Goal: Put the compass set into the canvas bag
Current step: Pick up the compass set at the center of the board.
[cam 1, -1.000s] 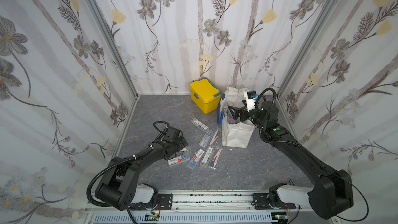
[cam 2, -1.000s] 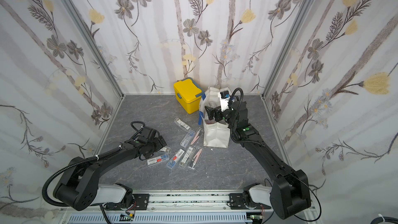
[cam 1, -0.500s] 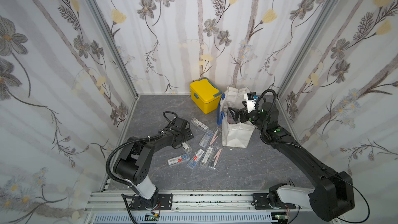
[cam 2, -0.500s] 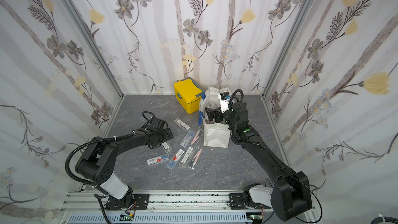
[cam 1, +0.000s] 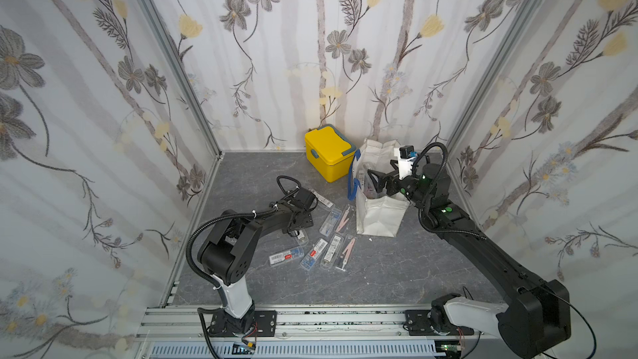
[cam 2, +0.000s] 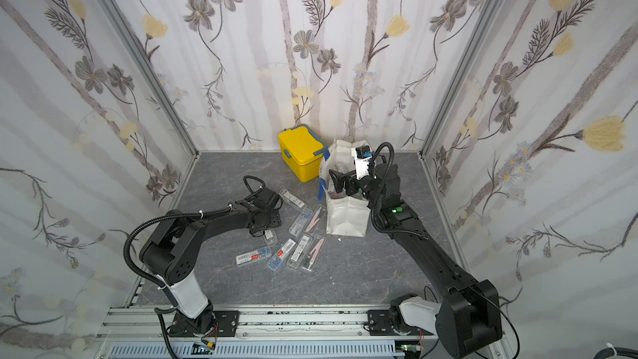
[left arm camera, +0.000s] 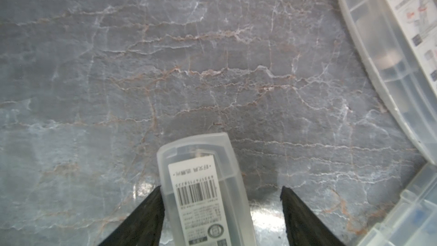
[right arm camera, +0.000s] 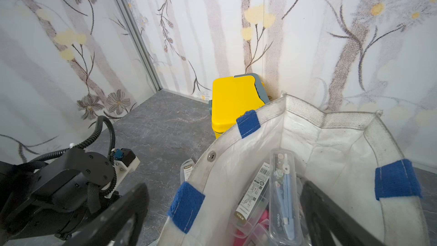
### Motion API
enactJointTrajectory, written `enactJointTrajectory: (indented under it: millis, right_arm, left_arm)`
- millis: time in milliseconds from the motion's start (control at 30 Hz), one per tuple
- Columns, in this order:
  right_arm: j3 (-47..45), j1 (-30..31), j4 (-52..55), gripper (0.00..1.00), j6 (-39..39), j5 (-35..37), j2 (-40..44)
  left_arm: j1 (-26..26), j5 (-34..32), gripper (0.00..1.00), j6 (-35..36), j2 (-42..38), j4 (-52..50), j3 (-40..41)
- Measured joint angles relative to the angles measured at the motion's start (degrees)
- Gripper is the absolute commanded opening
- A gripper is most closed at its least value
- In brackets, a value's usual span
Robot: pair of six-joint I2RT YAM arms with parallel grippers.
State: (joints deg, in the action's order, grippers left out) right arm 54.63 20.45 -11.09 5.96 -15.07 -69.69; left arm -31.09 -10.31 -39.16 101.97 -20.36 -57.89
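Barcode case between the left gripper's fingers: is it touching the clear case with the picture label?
Apart. The left wrist view shows a wide strip of bare grey table between the barcode case and the picture-label case.

In the canvas bag (right arm camera: 331, 124), the blue-compass case (right arm camera: 283, 197) bears "deli" near its end. The neighbouring case (right arm camera: 254, 192) shows a barcode and what looks like "M&G". Well left of the bag, the barcoded case (left arm camera: 203, 192) carries a white label, its digits too small to read.
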Motion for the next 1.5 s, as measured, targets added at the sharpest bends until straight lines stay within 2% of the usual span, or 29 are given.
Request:
enactJointTrajectory:
  millis: [467, 667, 767, 1100, 1300, 1500]
  right_arm:
    - [1.07, 0.0, 0.63, 0.99, 0.24, 0.0, -0.24]
    - [1.09, 0.0, 0.63, 1.0, 0.63, 0.0, -0.37]
    - [1.07, 0.0, 0.61, 1.0, 0.66, -0.55, -0.46]
    - [1.4, 0.24, -0.04, 1.0, 0.57, -7.56, -0.46]
    - [1.29, 3.34, -2.45, 0.99, 1.18, -9.77, -0.85]
    - [1.49, 5.29, -3.39, 0.99, 1.57, -10.01, -2.62]
  left_arm:
    - [-0.59, -0.7, 0.5, -0.02, -0.02, 0.24, 0.5]
    - [-0.63, -0.48, 0.49, 0.0, -1.11, 1.97, 1.73]
    - [-0.63, 1.64, 0.49, 0.0, -2.16, 3.19, 2.54]
    - [-0.68, 2.47, 0.49, 0.72, -9.35, 9.05, 3.5]
    - [-0.39, 3.02, 0.48, 1.44, -12.66, 13.55, 3.34]
    - [0.04, 3.26, 0.47, 1.73, -12.37, 16.72, 3.02]
